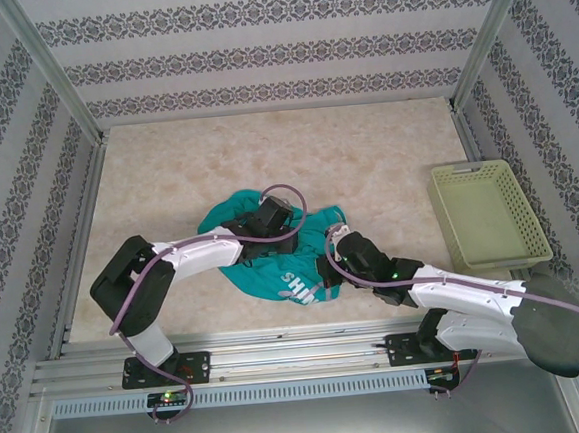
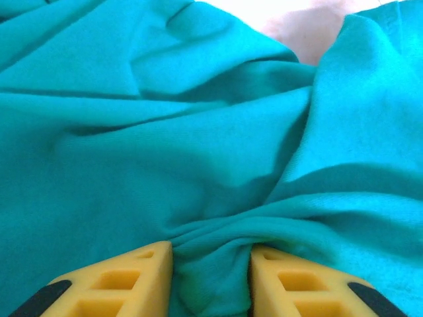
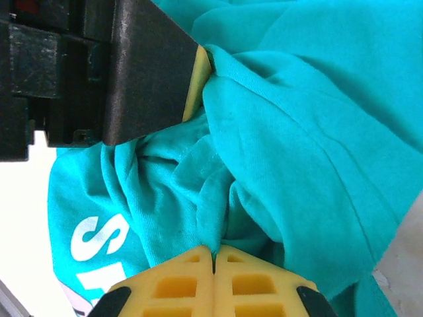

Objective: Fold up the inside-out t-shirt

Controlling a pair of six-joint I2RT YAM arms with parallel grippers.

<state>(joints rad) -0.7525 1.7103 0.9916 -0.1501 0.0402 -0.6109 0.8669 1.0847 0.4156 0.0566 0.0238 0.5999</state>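
**Left tool** [image 2: 211, 281]: two yellow fingers [image 2: 125, 277] set partly apart, with a raised fold of teal cloth packed into the gap between them. Creases in the fabric run toward the gap, so it reads as clamped on that fold. In the right wrist view its black body comes in from the upper left, and a yellow pad presses against a ridge of the same cloth.

**Right tool** [image 3: 213, 264]: yellow fingers pressed together with no visible gap. A thin pinch of teal cloth is caught at the tips, and gathered wrinkles fan out from that point.

**Inside-out t-shirt** [image 1: 259, 277]: teal-green soft knit, lying on the counter [image 1: 215, 162] in a rumpled heap at the near middle, between the two arms. Both tools are on it, the left at the far side of the heap and the right at its right edge. The surface is heavily creased, with deep folds and overlapping layers. A stitched seam line runs across one panel in the right wrist view. White lettering [image 3: 99, 238] shows on the near part of the garment; a large "SHI" is legible.

**Basket** [image 1: 485, 216]: pale yellow-green plastic with lattice walls, on the counter well to the right of the shirt and apart from it.
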